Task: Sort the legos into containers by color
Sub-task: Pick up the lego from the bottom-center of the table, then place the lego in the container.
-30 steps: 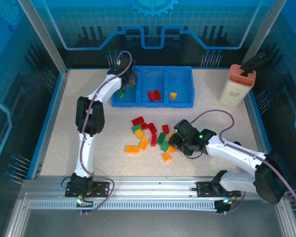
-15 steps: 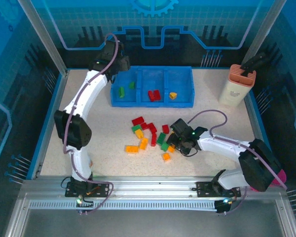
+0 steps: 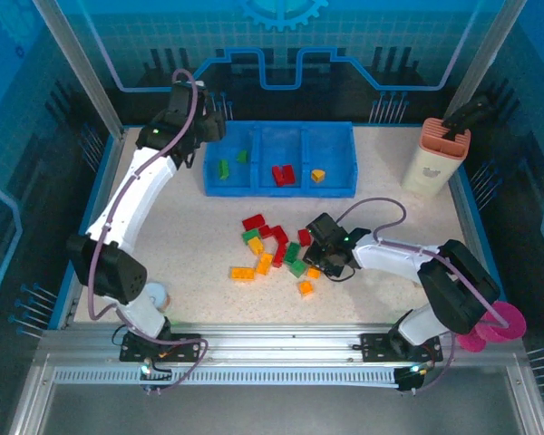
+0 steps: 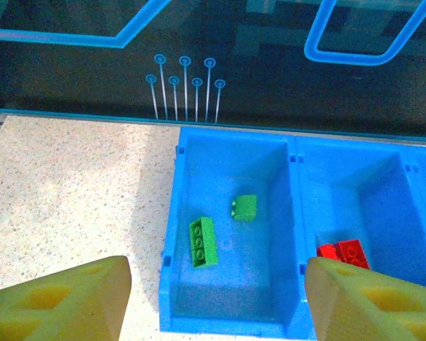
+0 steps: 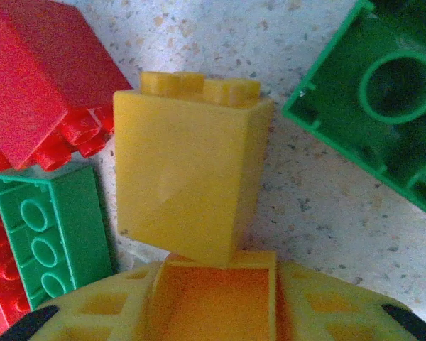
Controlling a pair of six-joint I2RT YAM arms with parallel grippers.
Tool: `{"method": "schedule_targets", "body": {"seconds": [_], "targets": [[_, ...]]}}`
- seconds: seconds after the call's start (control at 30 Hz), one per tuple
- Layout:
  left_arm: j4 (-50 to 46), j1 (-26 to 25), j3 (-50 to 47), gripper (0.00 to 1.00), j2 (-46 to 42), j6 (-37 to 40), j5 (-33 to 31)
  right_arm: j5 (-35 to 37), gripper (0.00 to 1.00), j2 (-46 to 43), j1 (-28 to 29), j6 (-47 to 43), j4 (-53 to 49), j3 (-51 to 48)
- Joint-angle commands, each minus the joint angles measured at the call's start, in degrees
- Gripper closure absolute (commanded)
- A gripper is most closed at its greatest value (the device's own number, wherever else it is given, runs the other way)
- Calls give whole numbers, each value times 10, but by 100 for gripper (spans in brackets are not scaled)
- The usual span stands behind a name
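Right wrist: R gripper (image 5: 216, 288) at yellow lego (image 5: 188, 170), maybe touching.

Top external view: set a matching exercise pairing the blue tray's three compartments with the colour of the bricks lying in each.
Compartments, as seen in the top external view:
1. left compartment
2. middle compartment
3. right compartment

Contents:
A. yellow brick
B. green bricks
C. red bricks

Pairs: 1-B; 2-C; 3-A
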Motion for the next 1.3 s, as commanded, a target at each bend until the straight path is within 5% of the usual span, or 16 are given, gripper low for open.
{"method": "schedule_targets", "body": {"seconds": [0.0, 0.4, 0.6, 0.83, 1.27], "targets": [[-11, 8, -30, 33, -40, 6, -14, -1, 74, 27, -3, -39, -58, -4], [-30, 9, -188, 32, -196, -29, 16, 92, 81, -20, -20, -382, -281, 218], [-34, 9, -272, 27, -290, -10, 55, 104, 78, 14, -104, -530, -248, 334], [35, 9, -384, 12, -414, 79, 192, 40, 78, 163, -194, -611, -167, 468], [43, 9, -416, 10, -421, 104, 187, 84, 76, 492, -252, -669, -224, 822]]}}
